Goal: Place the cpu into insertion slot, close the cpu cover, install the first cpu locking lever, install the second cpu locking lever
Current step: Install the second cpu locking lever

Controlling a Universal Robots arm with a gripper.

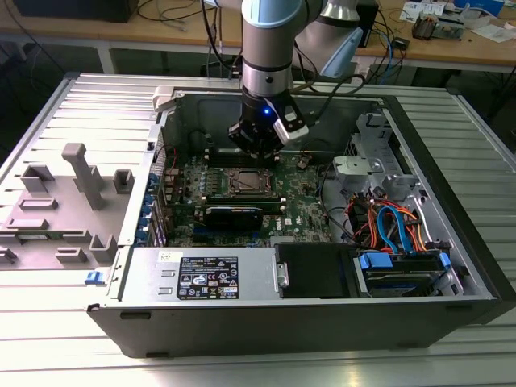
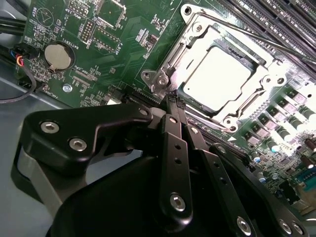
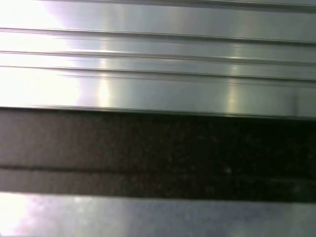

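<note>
Two slim black fingers of the gripper (image 2: pixel 174 101) sit pressed together, and their tips come down at one corner of the insertion slot (image 2: pixel 154 79). We cannot tell whether a thin wire is pinched between them. The cpu (image 2: pixel 217 79) lies flat in the slot with its silver top bright under the light. The cpu cover (image 2: pixel 269 81) looks folded down around it as a metal frame. A thin locking lever (image 2: pixel 247 32) runs along the far edge of the cover, beside the long memory slots (image 2: pixel 281 17).

We judge the main risk to be a slip. The tips are narrow and the lever is springy wire, so it could snap out from under them and strike the green board. If the push is off-line, the tips could scrape the small parts just beside the socket corner. A cover that is not fully seated would also fight the lever.

In the exterior view the gripper (image 1: pixel 256 153) hangs low inside the open computer case (image 1: pixel 451 185), close to its back wall. A black card (image 1: pixel 234 216) lies just in front of the socket, and a tangle of orange and blue cables (image 1: pixel 387 222) lies toward the exterior view's right. A round coin battery (image 2: pixel 58 55) sits well apart from the socket.
</note>
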